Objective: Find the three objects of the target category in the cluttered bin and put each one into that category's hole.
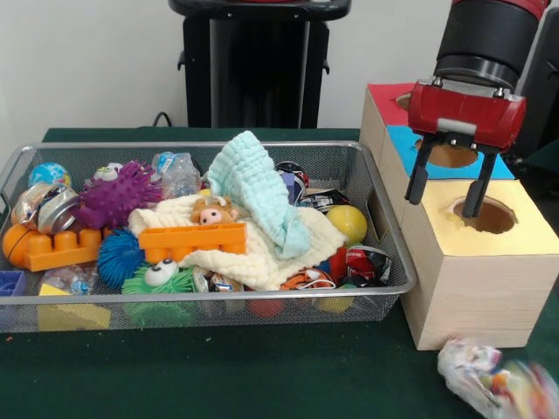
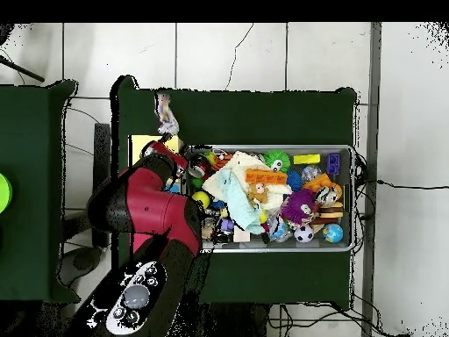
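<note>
Front view: pincer (image 1: 445, 187) is held above the yellow-topped box (image 1: 489, 266), fingers spread apart, nothing between them. One fingertip hangs over the round hole (image 1: 487, 216) in the yellow top, the other to the left of that hole. A red-topped box (image 1: 389, 96) is seen behind those. The wire mesh bin (image 1: 389, 236) sits on the green desk (image 1: 262, 375), touching the boxes' side, packed with toys: mint cloth (image 1: 253, 188), cream cloth (image 1: 262, 253), orange brick (image 1: 192, 240), purple spiky ball (image 1: 118, 196), yellow ball (image 1: 348, 223). A crumpled white wrapper (image 1: 493, 380) with coloured blotches lies on the desk in front of the yellow-topped box, outside the bin.

Overhead view: the red arm (image 2: 153, 211) covers the boxes and the bin's adjoining end. The wrapper (image 2: 165, 110) is seen on the desk, apart from the bin (image 2: 349, 197). The pincer's fingers cannot be made out here.
</note>
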You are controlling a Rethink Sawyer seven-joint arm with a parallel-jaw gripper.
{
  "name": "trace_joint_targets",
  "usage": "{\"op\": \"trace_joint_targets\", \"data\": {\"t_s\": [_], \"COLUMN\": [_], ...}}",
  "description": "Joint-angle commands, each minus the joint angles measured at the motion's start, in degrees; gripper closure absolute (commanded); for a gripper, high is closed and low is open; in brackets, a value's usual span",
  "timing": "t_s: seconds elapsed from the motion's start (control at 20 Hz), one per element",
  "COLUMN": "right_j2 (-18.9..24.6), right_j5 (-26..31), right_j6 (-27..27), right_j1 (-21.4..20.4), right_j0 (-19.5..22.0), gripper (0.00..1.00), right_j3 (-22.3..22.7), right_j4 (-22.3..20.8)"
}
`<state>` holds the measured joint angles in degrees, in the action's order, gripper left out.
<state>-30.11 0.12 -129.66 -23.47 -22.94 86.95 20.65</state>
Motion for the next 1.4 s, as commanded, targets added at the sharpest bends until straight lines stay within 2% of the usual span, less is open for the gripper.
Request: {"op": "trace_joint_targets", "data": {"t_s": [0.05, 0.85, 1.0, 1.2, 1.4], "right_j2": [7.31, 7.76, 6.49, 7.01, 5.02], "right_j5": [2.67, 1.42, 2.07, 1.25, 5.91], "right_j6": [-4.62, -4.82, -5.23, -4.77, -2.34], "right_j1": [-0.7, 0.42, 2.19, 3.04, 5.33], "right_j0": [1.83, 2.52, 1.61, 1.94, 1.93], "gripper": [0.0, 0.0, 0.0, 0.0, 0.0], "right_j3": [4.33, 3.04, 1.18, -0.55, -7.19], "right_j4": [-3.69, -3.32, -2.05, -2.14, -1.59]}}
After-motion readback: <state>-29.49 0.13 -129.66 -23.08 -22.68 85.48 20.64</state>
